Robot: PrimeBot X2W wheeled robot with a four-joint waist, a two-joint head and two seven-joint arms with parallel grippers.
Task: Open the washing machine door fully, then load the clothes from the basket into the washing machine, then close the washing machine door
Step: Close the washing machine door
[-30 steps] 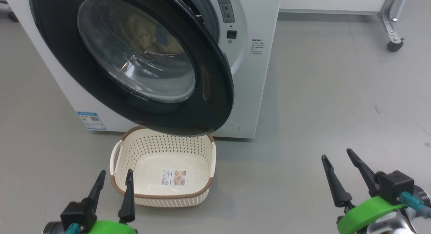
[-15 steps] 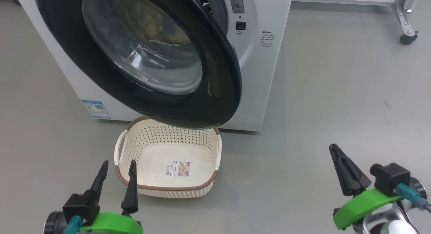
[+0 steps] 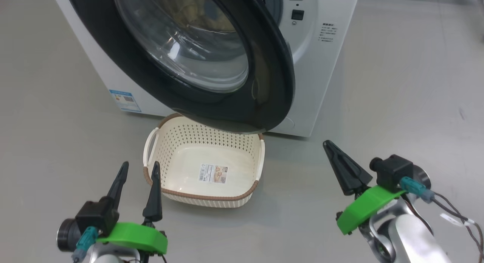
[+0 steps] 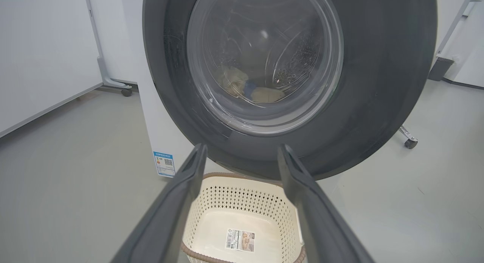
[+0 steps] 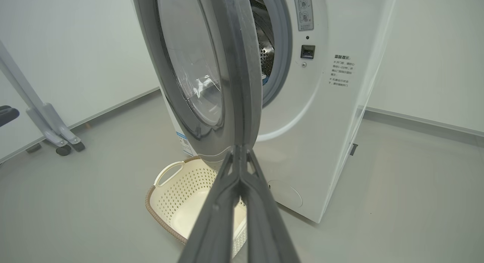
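Observation:
The washing machine (image 3: 321, 66) is white, and its washing machine door (image 3: 264, 85) stands partly open, the black rim hanging over the basket's far edge. Through the glass I see the clothes (image 4: 242, 89), pale yellow with a blue patch, lying in the drum. The cream basket (image 3: 181, 168) sits on the floor below the door and holds just its label sticker. My left gripper (image 3: 140, 164) is open at the basket's near left corner. My right gripper (image 3: 328, 143) is shut on nothing, to the right of the basket and below the door's free edge. In the right wrist view the shut right gripper (image 5: 240, 147) points at the door's edge (image 5: 242, 85).
Grey floor (image 3: 397, 104) spreads to the right of the machine. A wheeled metal frame leg (image 5: 56, 138) stands at the left of the right wrist view. Castors (image 4: 410, 142) and another leg (image 4: 126, 91) flank the machine, with white walls behind.
My right gripper has shut and has moved left and forward toward the door's free edge. The head camera has shifted, so the machine and basket sit further right in the view.

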